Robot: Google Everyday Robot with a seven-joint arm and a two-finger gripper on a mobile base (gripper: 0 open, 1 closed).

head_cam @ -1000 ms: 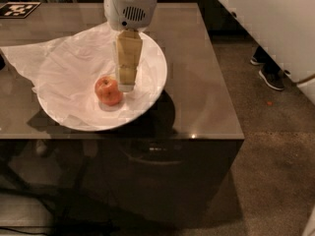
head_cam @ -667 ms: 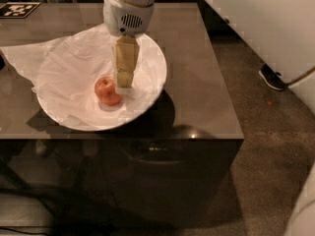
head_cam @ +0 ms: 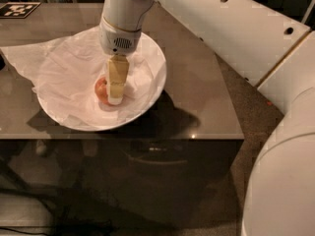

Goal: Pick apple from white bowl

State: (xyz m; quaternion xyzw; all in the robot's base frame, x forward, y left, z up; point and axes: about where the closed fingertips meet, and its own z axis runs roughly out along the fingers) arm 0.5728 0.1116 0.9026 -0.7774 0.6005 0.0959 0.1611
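The apple (head_cam: 100, 89) is small and red-orange and lies in the white bowl (head_cam: 158, 89), just in front of its centre, on crumpled white paper. My gripper (head_cam: 116, 93) reaches down from above into the bowl and stands right at the apple, covering its right half. Only the apple's left side shows. The white wrist housing (head_cam: 119, 36) hangs over the bowl's far part, and the white arm runs off to the upper right.
The bowl stands on a brown table (head_cam: 199, 82) near its front edge. The white paper (head_cam: 27, 58) spills over the bowl's left rim onto the table. A black-and-white marker tag (head_cam: 17, 9) lies at the far left corner. Floor lies to the right.
My gripper has moved down and to the left, from beside the apple to right over it. The arm has swung further into view on the right.
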